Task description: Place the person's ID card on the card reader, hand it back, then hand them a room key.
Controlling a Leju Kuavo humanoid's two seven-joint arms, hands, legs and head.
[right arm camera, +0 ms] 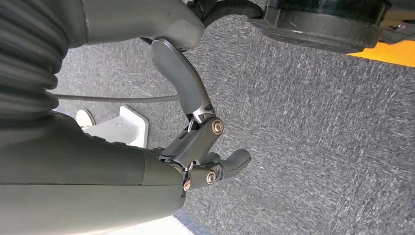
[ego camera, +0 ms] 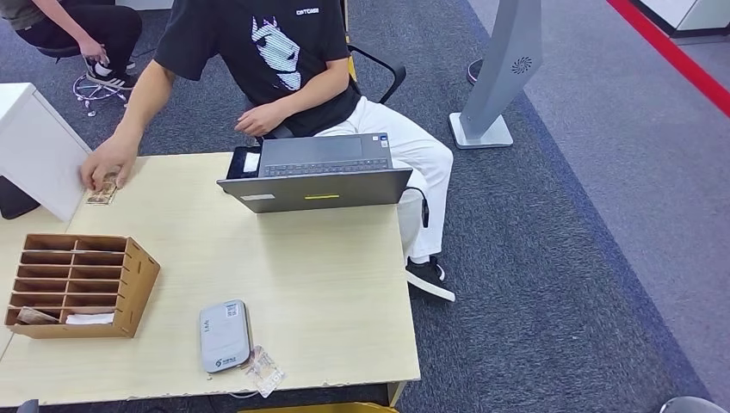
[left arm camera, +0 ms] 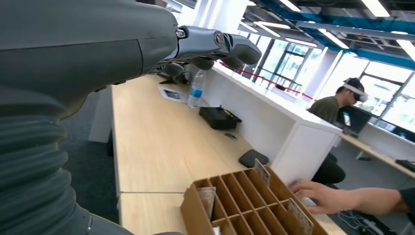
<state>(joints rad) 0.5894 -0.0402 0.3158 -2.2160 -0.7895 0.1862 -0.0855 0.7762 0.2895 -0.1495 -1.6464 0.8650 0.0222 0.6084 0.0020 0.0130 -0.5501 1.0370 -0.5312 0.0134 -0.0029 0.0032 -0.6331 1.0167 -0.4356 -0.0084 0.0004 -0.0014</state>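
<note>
Left hand (left arm camera: 210, 46) empty; person's hand (ego camera: 105, 163) covers card (ego camera: 102, 191).

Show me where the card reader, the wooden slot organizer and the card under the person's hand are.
card reader (ego camera: 225, 335): head view, middle of its grey top face.
wooden slot organizer (ego camera: 138, 286): head view, its right side wall.
card (ego camera: 102, 196): head view, the part showing below the person's fingers.

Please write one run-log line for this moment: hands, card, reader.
left hand: empty | right hand: empty, over carpet | ID card: on table under person's hand | card reader: bare
</note>
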